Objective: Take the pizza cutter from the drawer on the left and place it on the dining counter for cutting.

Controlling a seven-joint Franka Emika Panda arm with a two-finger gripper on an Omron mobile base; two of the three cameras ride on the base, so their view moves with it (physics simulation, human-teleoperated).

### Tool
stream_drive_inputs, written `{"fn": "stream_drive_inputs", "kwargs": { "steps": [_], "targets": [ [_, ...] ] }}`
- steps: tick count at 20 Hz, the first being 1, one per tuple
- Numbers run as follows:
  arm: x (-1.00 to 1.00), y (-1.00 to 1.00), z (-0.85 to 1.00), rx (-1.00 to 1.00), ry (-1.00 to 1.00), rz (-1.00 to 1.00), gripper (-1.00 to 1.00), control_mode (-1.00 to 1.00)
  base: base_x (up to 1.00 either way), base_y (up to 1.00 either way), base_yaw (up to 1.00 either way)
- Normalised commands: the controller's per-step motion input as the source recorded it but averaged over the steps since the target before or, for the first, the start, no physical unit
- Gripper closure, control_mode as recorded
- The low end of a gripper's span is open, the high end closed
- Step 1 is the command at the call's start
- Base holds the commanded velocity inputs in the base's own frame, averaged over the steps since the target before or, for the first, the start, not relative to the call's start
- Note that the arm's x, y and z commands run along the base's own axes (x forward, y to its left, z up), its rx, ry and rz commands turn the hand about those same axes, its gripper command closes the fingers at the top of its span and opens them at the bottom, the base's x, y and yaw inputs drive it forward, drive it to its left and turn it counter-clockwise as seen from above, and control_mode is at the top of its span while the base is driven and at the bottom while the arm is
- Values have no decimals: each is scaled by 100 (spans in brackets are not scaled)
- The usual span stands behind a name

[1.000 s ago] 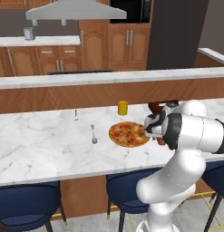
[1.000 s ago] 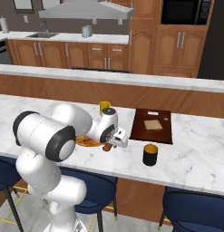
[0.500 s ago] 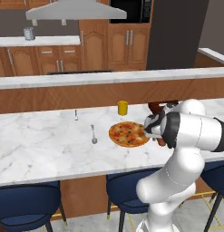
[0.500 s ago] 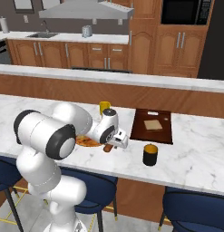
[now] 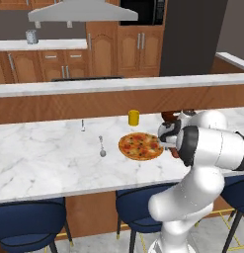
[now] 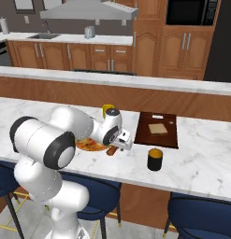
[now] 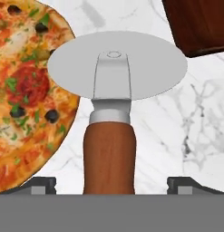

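The pizza cutter (image 7: pixel 111 113) lies on the white marble bench (image 5: pixel 39 158), just beside the pizza (image 7: pixel 22 95), its round steel blade pointing away from the hand and its reddish-brown handle running back between the jaws. The jaws stand released, spread wide to either side of the handle with clear gaps, so nothing is grasped. A dark wooden board (image 6: pixel 157 129) sits on the far side of the cutter from the pizza. Near the pizza stand a yellow cup (image 5: pixel 134 117) and a silver spoon (image 5: pixel 101 147); a dark cup (image 6: pixel 155 159) stands near the board.
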Motion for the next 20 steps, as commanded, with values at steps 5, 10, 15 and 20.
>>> {"fn": "stream_drive_inputs", "kwargs": {
  "steps": [5, 10, 15, 20],
  "targets": [
    [-26, 10, 70, 0, 0, 0, -100, -100, 0, 0, 0],
    [-27, 43, 68, 0, 0, 0, -100, -100, 0, 0, 0],
    [-40, 58, 66, 0, 0, 0, -100, -100, 0, 0, 0],
    [-51, 24, 96, 0, 0, 3, -100, -100, 0, 0, 0]
  ]
}}
